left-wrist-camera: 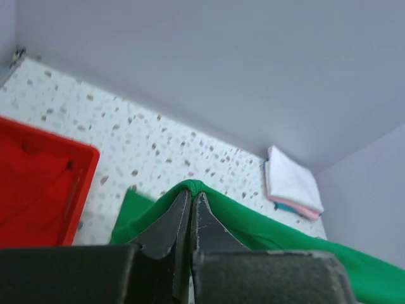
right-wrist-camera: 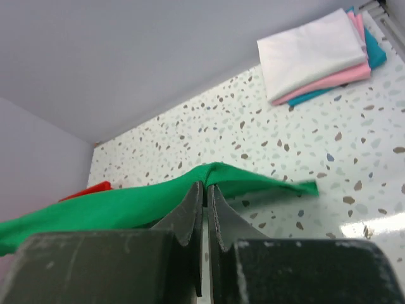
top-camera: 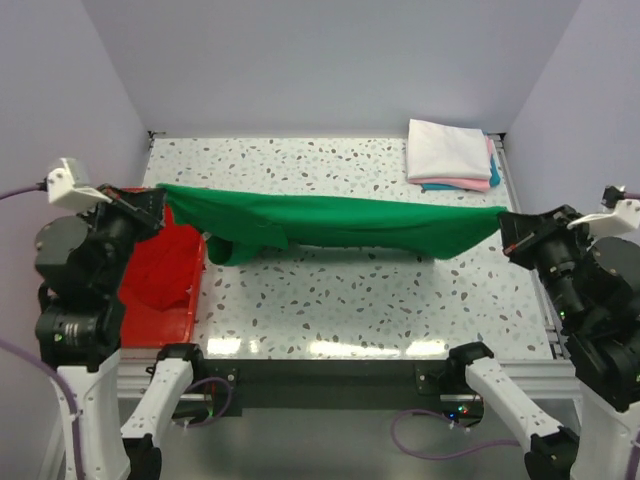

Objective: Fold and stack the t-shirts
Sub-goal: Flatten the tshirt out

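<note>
A bright green t-shirt (top-camera: 340, 222) hangs stretched above the table between both grippers. My left gripper (top-camera: 160, 200) is shut on its left end, seen in the left wrist view (left-wrist-camera: 192, 192) with green cloth (left-wrist-camera: 266, 225) over the fingertips. My right gripper (top-camera: 506, 228) is shut on its right end, seen in the right wrist view (right-wrist-camera: 206, 185) with the shirt (right-wrist-camera: 114, 206) draped off to the left. Part of the shirt sags toward the table at the left (top-camera: 235, 248). A stack of folded shirts, white on pink on blue (top-camera: 448, 153), lies at the back right.
A red plastic tray (top-camera: 160, 275) sits at the table's left edge, partly under the left arm, with red cloth inside. The speckled white table (top-camera: 340, 300) is walled at the back and sides. The folded stack also shows in both wrist views (left-wrist-camera: 292, 183) (right-wrist-camera: 316, 54).
</note>
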Controlling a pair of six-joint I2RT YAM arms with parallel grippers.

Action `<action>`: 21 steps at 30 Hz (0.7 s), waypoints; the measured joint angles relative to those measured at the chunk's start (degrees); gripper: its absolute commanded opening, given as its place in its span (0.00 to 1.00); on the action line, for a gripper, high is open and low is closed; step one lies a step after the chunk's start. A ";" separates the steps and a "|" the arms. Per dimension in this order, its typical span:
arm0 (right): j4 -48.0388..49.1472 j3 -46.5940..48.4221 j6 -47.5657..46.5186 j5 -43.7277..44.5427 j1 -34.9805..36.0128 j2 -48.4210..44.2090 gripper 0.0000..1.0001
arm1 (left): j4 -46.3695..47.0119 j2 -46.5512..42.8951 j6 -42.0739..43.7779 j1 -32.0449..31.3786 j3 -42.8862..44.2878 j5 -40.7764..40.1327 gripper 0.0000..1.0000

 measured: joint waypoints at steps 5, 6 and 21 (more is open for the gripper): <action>-1.84 8.68 -1.44 -0.02 0.00 4.20 0.00 | -0.31 0.81 -0.15 0.00 12.66 -0.04 0.00; -1.81 9.44 -1.75 0.00 0.00 5.20 0.00 | 0.24 1.16 -0.44 0.00 13.49 -0.02 0.00; 18.25 23.67 -8.11 -5.57 -3.48 44.81 0.00 | 21.20 40.17 -3.21 0.04 22.32 5.29 0.00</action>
